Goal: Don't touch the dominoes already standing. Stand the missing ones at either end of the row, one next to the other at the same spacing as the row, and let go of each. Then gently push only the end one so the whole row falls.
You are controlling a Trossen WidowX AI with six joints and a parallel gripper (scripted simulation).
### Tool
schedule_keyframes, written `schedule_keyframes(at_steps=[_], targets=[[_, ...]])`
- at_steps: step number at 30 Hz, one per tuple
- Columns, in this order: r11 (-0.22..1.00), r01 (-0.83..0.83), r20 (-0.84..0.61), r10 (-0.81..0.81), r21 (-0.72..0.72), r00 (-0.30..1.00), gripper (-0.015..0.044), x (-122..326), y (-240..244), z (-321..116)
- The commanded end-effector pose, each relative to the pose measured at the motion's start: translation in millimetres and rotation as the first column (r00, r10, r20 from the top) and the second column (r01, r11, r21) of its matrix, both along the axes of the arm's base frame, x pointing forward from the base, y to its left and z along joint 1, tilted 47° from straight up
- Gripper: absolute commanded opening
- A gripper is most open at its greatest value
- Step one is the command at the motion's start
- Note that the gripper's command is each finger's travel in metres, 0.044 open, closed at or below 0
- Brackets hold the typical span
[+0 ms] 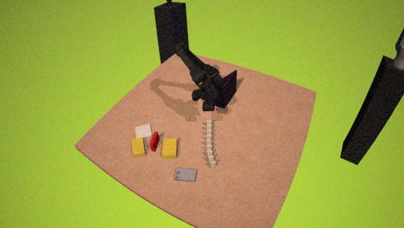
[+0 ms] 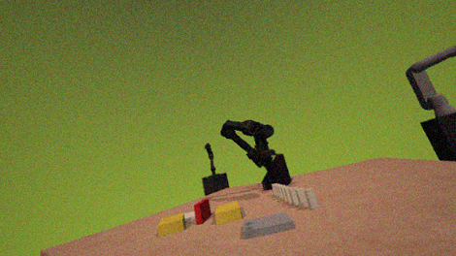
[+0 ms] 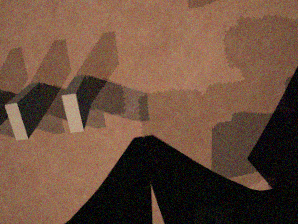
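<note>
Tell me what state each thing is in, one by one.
Gripper: shut, nothing held
Domino row: standing
Red block: upright on edge
Left yellow block, right yellow block: resting on table
White piece: flat
Gray slab: flat
Gray arm: bent, raised

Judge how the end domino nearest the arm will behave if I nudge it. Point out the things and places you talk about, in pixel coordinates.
The end domino (image 1: 209,121) (image 2: 275,189) (image 3: 73,113) will probably tip rather than slide, being tall on a narrow base. It looks stiff, with straight edges. Its neighbour (image 3: 16,121) stands close, so it could well topple too.
</note>
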State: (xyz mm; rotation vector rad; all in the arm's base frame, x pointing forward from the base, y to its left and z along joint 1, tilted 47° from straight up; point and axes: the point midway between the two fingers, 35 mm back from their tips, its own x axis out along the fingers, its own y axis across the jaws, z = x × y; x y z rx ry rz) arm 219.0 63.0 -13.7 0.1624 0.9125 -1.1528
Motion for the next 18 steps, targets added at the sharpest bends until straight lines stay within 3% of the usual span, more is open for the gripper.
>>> schedule_keyframes(at_steps=[1, 11, 18], targets=[[1.0, 0.0, 0.007, 0.0, -0.001, 1.0, 0.0, 1, 0, 0], [1.0, 0.0, 0.006, 0.0, 0.0, 1.0, 0.0, 1, -2, -2], [1.0, 0.0, 0.007, 0.0, -0.004, 1.0, 0.0, 9, -59, -54]])
